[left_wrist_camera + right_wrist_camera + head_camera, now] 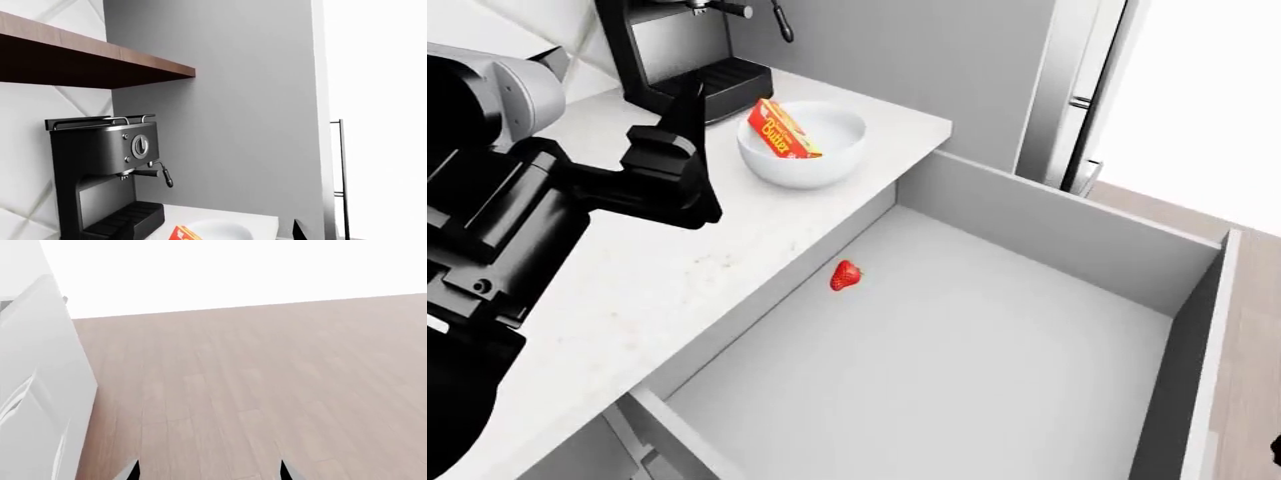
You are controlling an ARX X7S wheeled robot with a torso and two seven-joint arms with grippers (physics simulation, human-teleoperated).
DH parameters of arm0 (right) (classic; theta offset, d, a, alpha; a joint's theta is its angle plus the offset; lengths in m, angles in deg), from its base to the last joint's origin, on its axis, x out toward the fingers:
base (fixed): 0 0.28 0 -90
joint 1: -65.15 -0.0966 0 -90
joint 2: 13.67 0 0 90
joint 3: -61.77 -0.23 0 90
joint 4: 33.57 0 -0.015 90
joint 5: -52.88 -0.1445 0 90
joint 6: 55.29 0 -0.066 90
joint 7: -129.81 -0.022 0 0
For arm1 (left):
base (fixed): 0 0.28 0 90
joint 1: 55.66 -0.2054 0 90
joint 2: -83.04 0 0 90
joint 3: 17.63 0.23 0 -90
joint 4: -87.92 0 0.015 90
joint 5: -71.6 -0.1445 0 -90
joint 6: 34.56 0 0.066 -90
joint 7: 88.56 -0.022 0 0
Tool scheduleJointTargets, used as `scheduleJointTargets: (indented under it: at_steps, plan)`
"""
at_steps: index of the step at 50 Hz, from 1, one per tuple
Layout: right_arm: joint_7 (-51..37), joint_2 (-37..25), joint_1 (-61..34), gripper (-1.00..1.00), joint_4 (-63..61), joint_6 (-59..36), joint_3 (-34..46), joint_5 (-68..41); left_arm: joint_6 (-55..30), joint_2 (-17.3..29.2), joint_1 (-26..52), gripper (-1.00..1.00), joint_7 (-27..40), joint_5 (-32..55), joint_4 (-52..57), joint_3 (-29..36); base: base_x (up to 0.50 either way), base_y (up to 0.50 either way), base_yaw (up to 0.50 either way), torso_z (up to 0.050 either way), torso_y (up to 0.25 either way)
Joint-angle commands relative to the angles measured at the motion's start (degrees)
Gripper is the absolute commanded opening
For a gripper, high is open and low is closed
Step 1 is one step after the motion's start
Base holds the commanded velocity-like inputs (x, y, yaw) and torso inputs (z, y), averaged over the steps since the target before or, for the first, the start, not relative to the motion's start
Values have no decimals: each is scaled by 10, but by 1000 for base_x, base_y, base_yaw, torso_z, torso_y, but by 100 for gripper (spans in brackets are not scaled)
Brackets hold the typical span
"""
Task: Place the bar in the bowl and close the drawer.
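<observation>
A white speckled table (667,290) is seen against a grey wall, above a pale wood floor (267,390). One coffee machine (103,175), one bowl (805,145), one bar (782,129) and one strawberry (846,275) are counted. The bar is leaned inside the bowl; the drawer (988,340) is pulled open. The left claw (681,150) cannot be judged; the right claw (209,471) is spread wide, empty.

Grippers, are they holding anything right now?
Nothing is held. The bar leans inside the bowl; right gripper is open over bare floor.
</observation>
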Motion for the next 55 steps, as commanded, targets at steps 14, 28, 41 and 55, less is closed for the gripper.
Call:
scheduleJointTargets:
  at_steps: [14,28,41,55]
  plan:
    - [48,125,-18,100,117,-69,-4,-32,1,2,-3,100,-3,1,2,-6,0,0,0,0,0]
    - [75,200,-37,100,179,-111,-6,-38,7,4,-8,100,-7,3,2,-9,0,0,0,0,0]
    - [116,291,-62,100,264,-162,-5,-44,10,8,-11,100,-11,3,0,-12,0,0,0,0,0]
    - [156,389,-85,100,354,-207,0,-44,16,13,-21,100,-15,-4,-1,-12,0,0,0,0,0]
